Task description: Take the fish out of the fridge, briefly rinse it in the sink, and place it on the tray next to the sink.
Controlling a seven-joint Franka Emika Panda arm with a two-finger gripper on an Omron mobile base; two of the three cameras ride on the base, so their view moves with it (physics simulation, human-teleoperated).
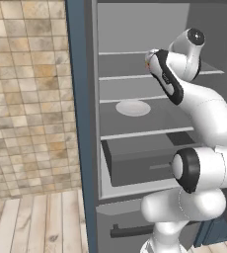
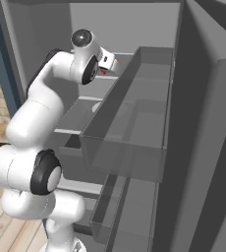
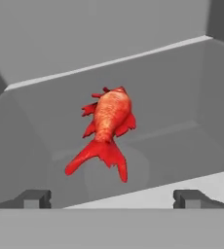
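Hand view: the red-orange fish (image 3: pixel 108 131), scaly body and ragged forked tail pointing to 7 o'clock, lies on a smooth pale grey shelf (image 3: pixel 182 146) inside the fridge (image 1: pixel 88 123). The pincer (image 3: pixel 112 198) is spread wide, its dark tips apart from the fish.

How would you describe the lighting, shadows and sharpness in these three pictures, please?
Hand view: flat, even light; the fish is slightly soft-edged, with no clear shadow beneath its tail, and the open pincer tips are dark and dull. Left base view: the fridge shelves are evenly grey, no glare, mild blur on the wall tiles. Right base view: a translucent door bin dims what lies behind it.
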